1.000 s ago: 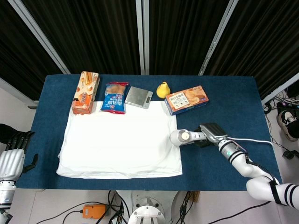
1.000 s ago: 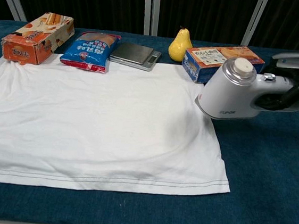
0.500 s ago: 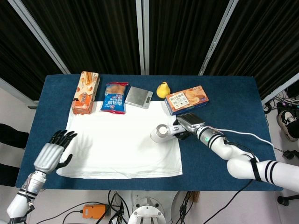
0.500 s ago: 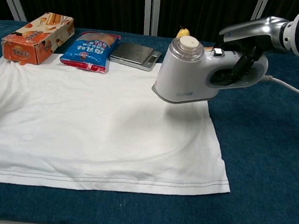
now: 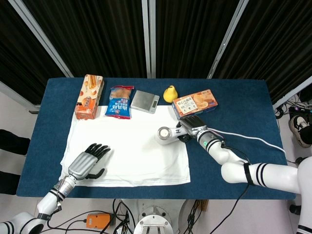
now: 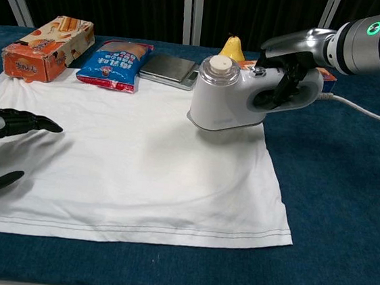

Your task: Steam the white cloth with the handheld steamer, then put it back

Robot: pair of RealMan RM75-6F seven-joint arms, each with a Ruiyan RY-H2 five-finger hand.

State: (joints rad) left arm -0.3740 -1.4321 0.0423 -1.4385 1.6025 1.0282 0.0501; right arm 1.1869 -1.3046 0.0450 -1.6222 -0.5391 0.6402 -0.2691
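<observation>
Right hand [image 6: 301, 59] clamped round the steamer [image 6: 239, 96] handle, holding it just above the white cloth's [image 6: 133, 164] upper right part. Cloth spread flat on the blue desk [image 6: 345, 220]. Left hand [image 5: 87, 163] over the cloth's lower left, fingers spread apart, gripping nothing.

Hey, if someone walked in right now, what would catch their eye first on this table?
Probably the white handheld steamer, gripped by the right hand and raised over the far right part of the white cloth. Next, the dark left hand, fingers spread over the cloth's near left corner. Snack boxes and a yellow pear line the far edge.
</observation>
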